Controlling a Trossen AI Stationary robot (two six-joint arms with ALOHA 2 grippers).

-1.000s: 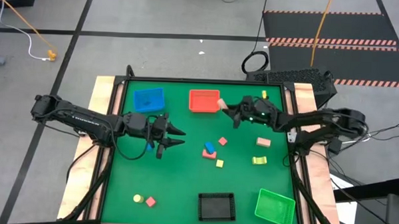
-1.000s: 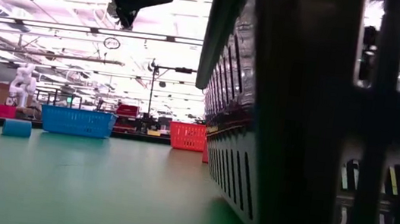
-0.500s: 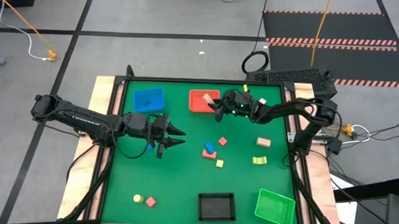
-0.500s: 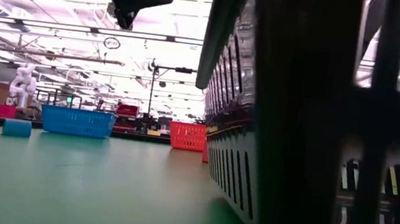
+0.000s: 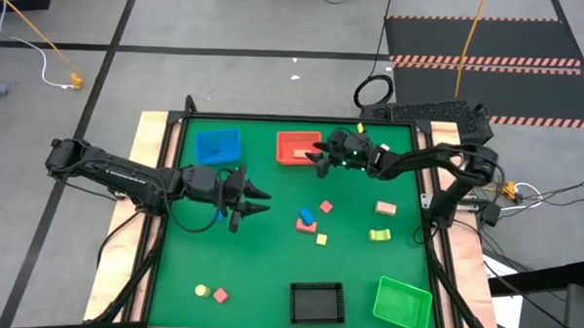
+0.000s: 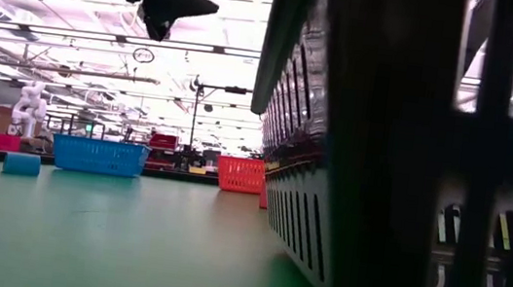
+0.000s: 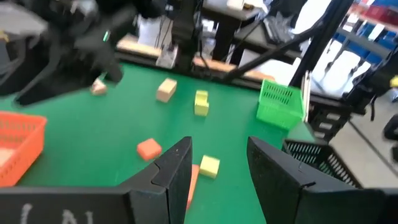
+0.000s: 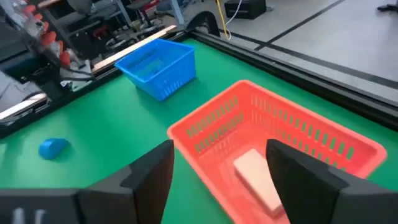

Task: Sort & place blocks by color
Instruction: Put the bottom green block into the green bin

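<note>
Landmark: square red plastic mesh tray (image 5: 294,148) at the far side of the green table mat (image 5: 269,251).

Right gripper (image 5: 315,157) hovers at the red tray's right edge, jaws apart, nothing between them; pale pink bar block (image 8: 256,180) lies inside the red tray, just past the fingers.

Left gripper (image 5: 260,201) hangs above the mat, nearer than the red tray and to its left, jaws spread, empty. A blue block (image 5: 219,214) sits under that arm.

Square blue mesh tray (image 5: 218,146) sits just left of the red tray.

Nearer than the red tray, mid-mat: pink and blue blocks touching (image 5: 307,221), pink cube (image 5: 326,206), yellow cube (image 5: 321,239). Further right: tan wooden block (image 5: 385,207), yellow-green block (image 5: 379,234).

Near edge, well apart from the red tray: black mesh tray (image 5: 316,302), green mesh tray (image 5: 402,304), yellow and pink blocks (image 5: 211,293).
</note>
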